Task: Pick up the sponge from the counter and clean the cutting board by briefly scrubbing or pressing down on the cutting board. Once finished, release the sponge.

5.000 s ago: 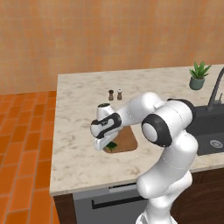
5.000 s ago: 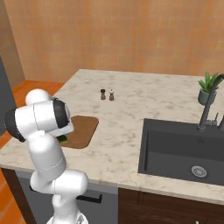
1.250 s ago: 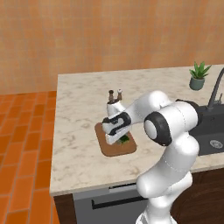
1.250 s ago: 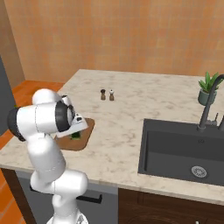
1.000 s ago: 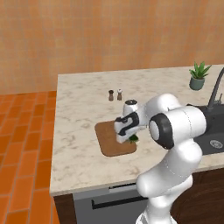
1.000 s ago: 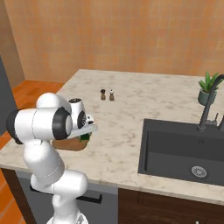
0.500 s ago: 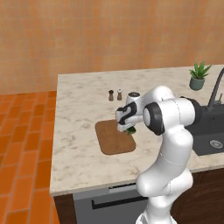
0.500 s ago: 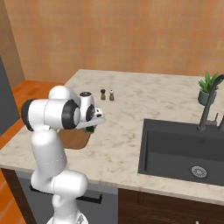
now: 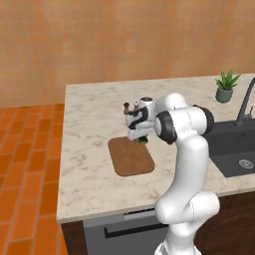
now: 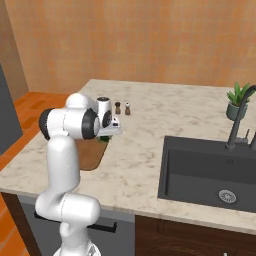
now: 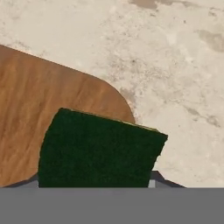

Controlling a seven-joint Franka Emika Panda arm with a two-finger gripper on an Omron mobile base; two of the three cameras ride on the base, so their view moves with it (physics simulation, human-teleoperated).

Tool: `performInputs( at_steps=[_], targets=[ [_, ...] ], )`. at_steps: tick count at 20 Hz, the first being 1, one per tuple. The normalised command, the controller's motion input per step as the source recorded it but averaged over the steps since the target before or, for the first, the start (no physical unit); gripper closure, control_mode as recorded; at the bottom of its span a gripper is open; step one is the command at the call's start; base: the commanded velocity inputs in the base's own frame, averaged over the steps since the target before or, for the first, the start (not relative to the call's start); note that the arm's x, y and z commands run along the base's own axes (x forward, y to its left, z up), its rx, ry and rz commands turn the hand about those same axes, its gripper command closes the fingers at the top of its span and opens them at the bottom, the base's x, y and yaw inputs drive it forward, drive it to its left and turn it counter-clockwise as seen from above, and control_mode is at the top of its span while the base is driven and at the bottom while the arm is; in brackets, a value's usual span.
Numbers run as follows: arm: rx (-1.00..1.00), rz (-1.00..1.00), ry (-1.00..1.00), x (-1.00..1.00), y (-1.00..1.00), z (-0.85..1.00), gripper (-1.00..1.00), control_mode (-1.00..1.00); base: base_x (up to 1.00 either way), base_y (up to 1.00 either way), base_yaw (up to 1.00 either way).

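Observation:
The sponge [image 11: 98, 151], a dark green block, hangs between the fingers of my gripper [image 9: 139, 135], which is shut on it. It sits over the far right corner of the brown cutting board [image 9: 130, 156], partly past the rounded edge above the marbled counter [image 11: 175, 65]. Whether it touches the wood I cannot tell. From the right base view the gripper [image 10: 108, 133] holds the sponge [image 10: 104, 138] at the far end of the cutting board [image 10: 89, 154], which the arm partly hides. In the hand view the cutting board [image 11: 52, 96] fills the left side, and the sponge covers the fingertips.
Two small shakers [image 10: 122, 107] stand on the counter just beyond the gripper. A dark sink [image 10: 210, 167] with a faucet [image 10: 235, 122] lies to the right, with a potted plant [image 9: 226, 87] behind it. The counter's left edge drops to an orange tiled floor [image 9: 27, 149].
The hand has carried the sponge a short way from the board's right side to its far right corner, and the wrist has turned. The grip is unchanged.

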Motion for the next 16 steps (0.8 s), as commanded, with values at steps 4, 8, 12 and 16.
performInputs(
  at_steps=[4, 8, 12, 16],
  targets=[
    [0.00, -0.02, 0.10, 0.06, 0.99, -1.00, 1.00, -1.00, 0.00, 0.00, 0.00],
    [0.00, -0.08, 0.03, 0.19, 0.91, -0.07, 1.00, -1.00, 0.00, 0.00, 0.00],
    [-0.11, -0.08, 0.01, 0.10, 0.92, -0.28, 1.00, -1.00, 0.00, 0.00, 0.00],
    [-0.25, 0.00, 0.00, 0.00, 0.74, -0.96, 1.00, -1.00, 0.00, 0.00, 0.00]
  ],
)
